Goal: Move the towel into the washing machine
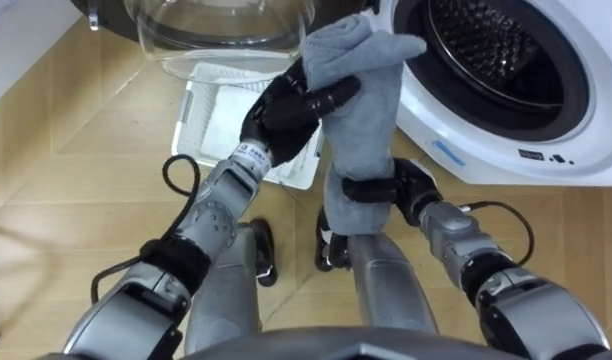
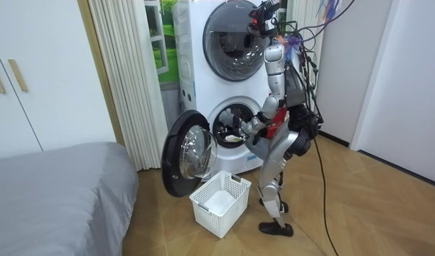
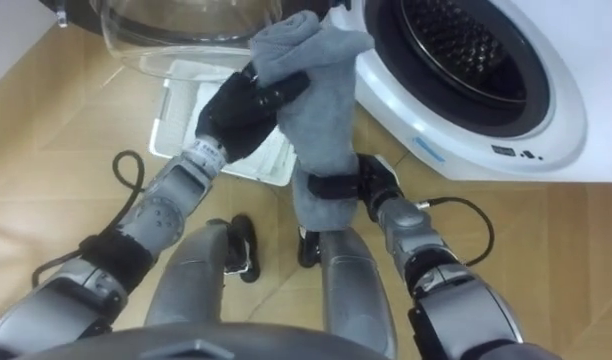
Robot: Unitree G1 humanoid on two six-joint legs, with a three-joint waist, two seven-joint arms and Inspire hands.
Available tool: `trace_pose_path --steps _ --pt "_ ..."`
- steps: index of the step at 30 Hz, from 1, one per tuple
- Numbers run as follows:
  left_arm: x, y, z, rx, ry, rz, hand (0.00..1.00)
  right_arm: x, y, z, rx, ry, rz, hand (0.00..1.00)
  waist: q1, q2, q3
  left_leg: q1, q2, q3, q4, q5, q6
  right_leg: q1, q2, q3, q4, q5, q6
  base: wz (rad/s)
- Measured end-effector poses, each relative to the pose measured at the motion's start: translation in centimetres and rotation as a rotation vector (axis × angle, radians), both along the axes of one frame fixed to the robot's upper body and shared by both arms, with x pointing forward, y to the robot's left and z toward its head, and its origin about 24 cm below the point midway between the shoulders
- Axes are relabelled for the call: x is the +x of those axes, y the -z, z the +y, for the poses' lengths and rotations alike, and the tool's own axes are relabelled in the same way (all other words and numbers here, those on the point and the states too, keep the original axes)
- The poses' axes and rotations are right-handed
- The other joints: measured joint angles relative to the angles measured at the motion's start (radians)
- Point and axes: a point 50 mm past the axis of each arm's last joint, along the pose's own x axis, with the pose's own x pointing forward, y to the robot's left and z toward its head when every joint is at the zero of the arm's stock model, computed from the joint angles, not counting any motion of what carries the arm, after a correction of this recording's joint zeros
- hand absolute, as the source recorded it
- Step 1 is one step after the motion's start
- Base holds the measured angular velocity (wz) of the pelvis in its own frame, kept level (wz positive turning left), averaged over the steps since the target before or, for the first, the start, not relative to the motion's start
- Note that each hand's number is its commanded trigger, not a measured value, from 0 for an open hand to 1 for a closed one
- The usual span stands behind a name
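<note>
We hold the grey towel [image 1: 364, 100] upright just beside the washing machine's open drum [image 1: 491, 45]. Left hand [image 1: 286, 108] fingers curl round its top, right hand [image 1: 381, 190] clamps low, likely keeping it bunched for the opening.

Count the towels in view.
1: the grey towel, upright before the washing machine's open drum, left hand curled round its top, right hand round its bottom. Others may hide inside the drum.

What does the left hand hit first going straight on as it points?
Beyond the towel its fingers grip, the left hand points up-right at the washing machine, its white rim beside the drum opening: likely first contact. Depth is unclear; it may just clear into the opening.
</note>
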Motion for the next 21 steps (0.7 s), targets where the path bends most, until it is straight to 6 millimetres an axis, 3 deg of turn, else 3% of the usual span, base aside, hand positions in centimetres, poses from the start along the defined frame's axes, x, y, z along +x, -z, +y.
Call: trace_pose_path --steps 3,9,14,21 --pt "-1.4 1.8 1.9 0.227 -0.021 0.058 0.0 -0.5 0.2 -0.8 -0.008 0.037 0.012 1.0 0.033 0.004 -0.0004 0.0 -0.003 0.008 -0.011 0.003 -0.003 -0.009 -0.015 -0.022 0.003 -0.003 -0.006 -0.03" --pt "-3.7 4.8 4.1 0.585 -0.034 0.193 0.0 -1.0 0.5 -2.1 0.047 0.176 0.053 1.0 0.045 0.005 -0.0002 -0.003 -0.026 -0.011 -0.047 0.023 -0.009 -0.014 -0.034 -0.041 -0.002 -0.009 -0.008 0.15" --pt "-4.8 6.2 4.4 0.692 -0.042 0.275 0.0 -1.2 0.6 -3.0 0.105 0.293 0.077 1.0 0.039 0.007 0.0013 -0.004 -0.037 -0.013 -0.055 0.026 -0.006 -0.016 -0.043 -0.041 0.0 -0.015 -0.005 0.05" --pt "-4.9 6.5 4.3 0.733 -0.078 0.324 0.0 -1.6 0.8 -3.6 0.202 0.44 0.116 1.0 0.039 -0.002 0.0066 -0.005 -0.054 -0.017 -0.053 0.03 0.001 -0.018 -0.06 -0.041 0.012 -0.021 0.004 0.04"
